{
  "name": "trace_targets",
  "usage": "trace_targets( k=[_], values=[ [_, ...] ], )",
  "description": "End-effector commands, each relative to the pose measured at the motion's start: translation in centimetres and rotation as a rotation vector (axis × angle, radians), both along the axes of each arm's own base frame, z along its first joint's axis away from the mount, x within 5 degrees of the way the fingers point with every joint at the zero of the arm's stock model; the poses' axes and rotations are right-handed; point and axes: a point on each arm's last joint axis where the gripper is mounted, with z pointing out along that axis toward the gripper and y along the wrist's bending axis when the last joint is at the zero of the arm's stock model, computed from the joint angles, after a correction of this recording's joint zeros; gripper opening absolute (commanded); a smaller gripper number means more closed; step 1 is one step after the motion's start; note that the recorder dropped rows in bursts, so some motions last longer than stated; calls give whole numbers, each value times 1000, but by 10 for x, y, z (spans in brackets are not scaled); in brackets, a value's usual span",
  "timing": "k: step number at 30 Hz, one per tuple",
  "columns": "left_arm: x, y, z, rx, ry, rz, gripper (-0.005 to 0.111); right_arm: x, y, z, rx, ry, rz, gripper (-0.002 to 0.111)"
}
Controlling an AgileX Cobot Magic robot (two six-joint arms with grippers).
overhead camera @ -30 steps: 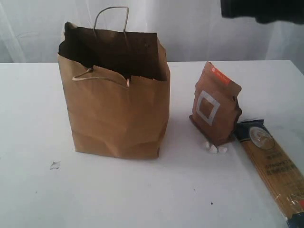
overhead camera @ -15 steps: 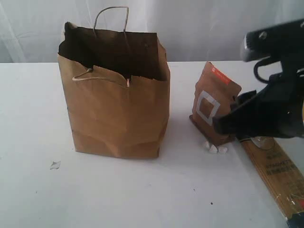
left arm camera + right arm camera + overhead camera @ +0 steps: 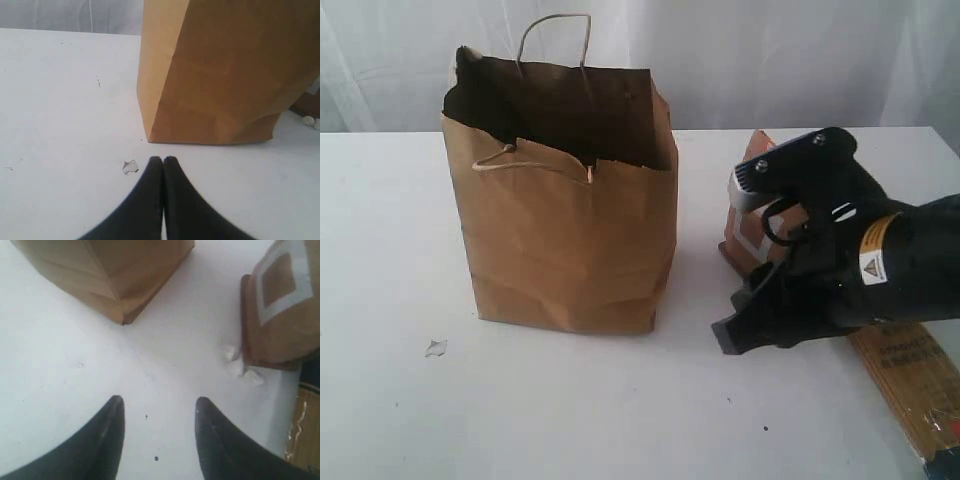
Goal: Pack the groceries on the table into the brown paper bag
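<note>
White table (image 3: 380, 250); left jaws, closed, show only in wrist view; right jaws parted.

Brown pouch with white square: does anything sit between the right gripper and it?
Nothing visible blocks it. In the right wrist view the open right gripper hangs over bare table, apart from the brown pouch. Only small white crumbs lie at the pouch's base, and the spaghetti pack lies beside it.
</note>
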Motion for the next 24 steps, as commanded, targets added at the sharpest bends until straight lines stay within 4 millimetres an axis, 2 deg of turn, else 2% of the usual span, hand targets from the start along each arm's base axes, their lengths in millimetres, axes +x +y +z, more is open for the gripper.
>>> trace_targets(
  k=[1, 7, 16, 24],
  values=[
    [0, 0, 0, -8, -3, 1, 0, 13, 2, -9, 30, -12, 50, 42],
    [0, 0, 0, -8, -3, 1, 0, 32, -2, -27, 45, 27, -17, 42],
    [0, 0, 0, -8, -3, 1, 0, 47, 1, -61, -5, 126, -66, 42],
    [0, 0, 0, -8, -3, 1, 0, 63, -10, -95, -34, 236, -190, 42]
  ],
)
